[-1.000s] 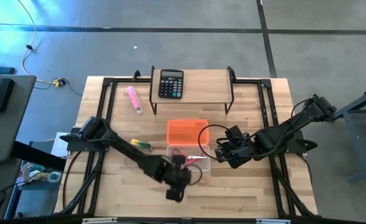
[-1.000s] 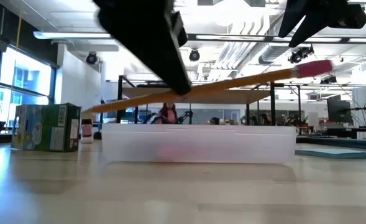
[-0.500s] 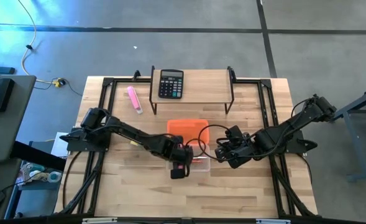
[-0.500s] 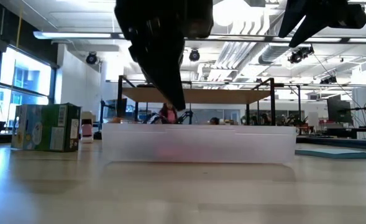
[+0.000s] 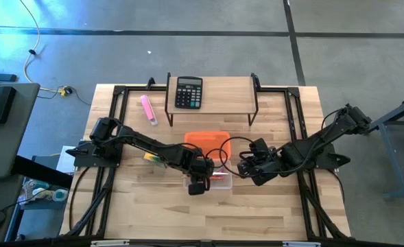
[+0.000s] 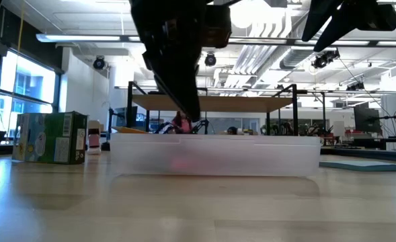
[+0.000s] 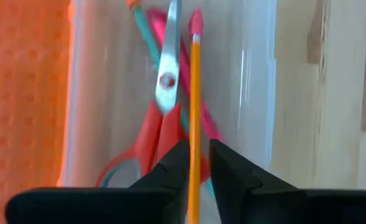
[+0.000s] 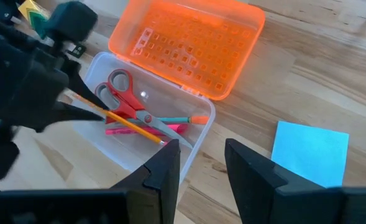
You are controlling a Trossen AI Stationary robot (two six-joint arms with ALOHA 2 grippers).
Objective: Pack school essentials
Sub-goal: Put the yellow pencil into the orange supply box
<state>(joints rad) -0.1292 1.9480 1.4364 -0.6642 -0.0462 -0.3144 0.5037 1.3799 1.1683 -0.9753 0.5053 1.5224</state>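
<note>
Your left gripper [image 7: 199, 163] sits low-centre in its wrist view, jaws seemingly just parting around the orange pencil [image 7: 194, 118] lying over the scissors [image 7: 161, 112] in the clear box [image 8: 195, 146]. Lift crookedly and it drags out.

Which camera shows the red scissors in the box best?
The right wrist view: the red-handled scissors lie fully visible in the clear box. The left wrist view crops the handles behind its fingers; the high view barely shows them; the low view gives only a reddish blur.
</note>
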